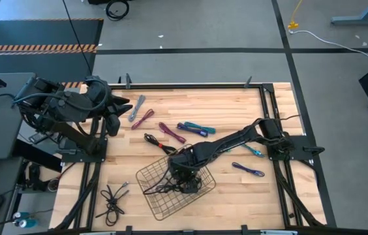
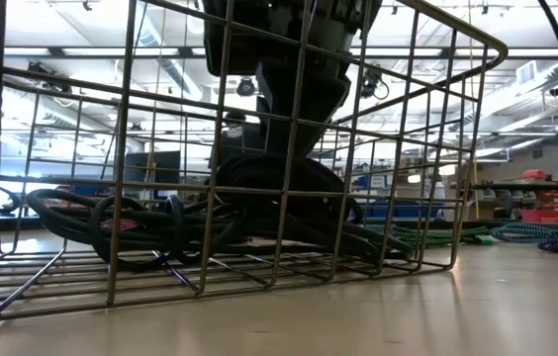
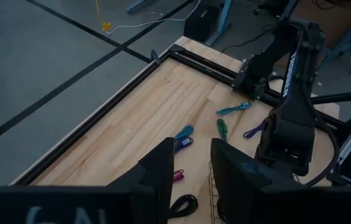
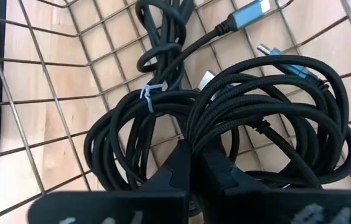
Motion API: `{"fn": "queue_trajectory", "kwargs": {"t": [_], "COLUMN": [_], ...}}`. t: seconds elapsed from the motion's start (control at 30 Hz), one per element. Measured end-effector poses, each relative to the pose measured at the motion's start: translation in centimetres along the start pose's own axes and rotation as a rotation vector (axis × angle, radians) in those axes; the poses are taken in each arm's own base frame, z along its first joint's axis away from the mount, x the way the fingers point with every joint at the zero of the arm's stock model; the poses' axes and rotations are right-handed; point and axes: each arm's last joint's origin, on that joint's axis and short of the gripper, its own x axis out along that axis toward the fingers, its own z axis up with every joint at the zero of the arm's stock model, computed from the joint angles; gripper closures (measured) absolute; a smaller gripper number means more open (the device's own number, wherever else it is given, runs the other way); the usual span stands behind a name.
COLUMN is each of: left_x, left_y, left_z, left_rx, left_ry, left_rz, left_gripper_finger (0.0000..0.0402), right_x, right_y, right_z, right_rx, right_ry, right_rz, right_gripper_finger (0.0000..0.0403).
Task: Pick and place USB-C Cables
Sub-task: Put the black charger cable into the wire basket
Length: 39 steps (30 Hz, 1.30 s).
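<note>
My right gripper (image 1: 185,175) reaches down into the wire mesh basket (image 1: 146,175), near the table's middle. It is shut among two black USB-C cable coils (image 2: 140,222): a braided one (image 4: 275,106) and a smoother one with a white tie (image 4: 132,137), both lying on the basket floor. More cables lie loose on the wood: grey and purple (image 1: 138,112), magenta (image 1: 171,132), blue-teal (image 1: 196,128), black (image 1: 156,140), teal (image 1: 253,151), purple (image 1: 248,170), and a black bundle (image 1: 112,199). My left gripper (image 1: 114,124) waits open at the table's far left. My right gripper (image 4: 194,152) comes from above, pointing down into the basket. A strand of the braided black coil (image 4: 194,127) runs into the narrow gap between its fingers, pinched there. The coil lies on the basket floor in front of the fingers, with its blue-tipped plugs (image 4: 287,65) lying free.
The basket's wire walls (image 2: 427,148) stand close around my right gripper. The table has a black frame rail (image 1: 190,85) along its edges. Bare wood lies to the basket's right and near side. My right arm (image 3: 287,124) crosses the table's right half.
</note>
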Motion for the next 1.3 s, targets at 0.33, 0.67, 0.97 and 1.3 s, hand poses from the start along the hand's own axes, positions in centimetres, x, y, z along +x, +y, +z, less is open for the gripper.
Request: {"fn": "queue_trajectory", "kwargs": {"t": [0.33,0.67,0.97,1.3], "left_x": [0.0,0.0,0.0,0.0], "left_y": [0.0,0.0,0.0,-0.1], "left_z": [0.0,0.0,0.0,-0.1], "left_rx": [0.004,0.004,0.005,0.005], "left_ry": [0.000,0.000,0.000,0.019], "left_rz": [0.000,0.000,0.000,-0.024], "left_gripper_finger": [0.0290,0.0290,0.0290,0.0290], "right_x": [-0.1,-0.1,-3.0,-7.1], "right_y": [-0.3,-0.2,0.7,1.9], "right_z": [0.1,0.0,1.4,3.3], "right_rx": [0.006,0.005,0.000,-0.040], "right_ry": [0.001,0.001,0.008,-0.062], "right_rz": [0.004,0.004,0.000,-0.010], "right_gripper_finger": [0.0362,0.0295,0.0295,0.0294]}}
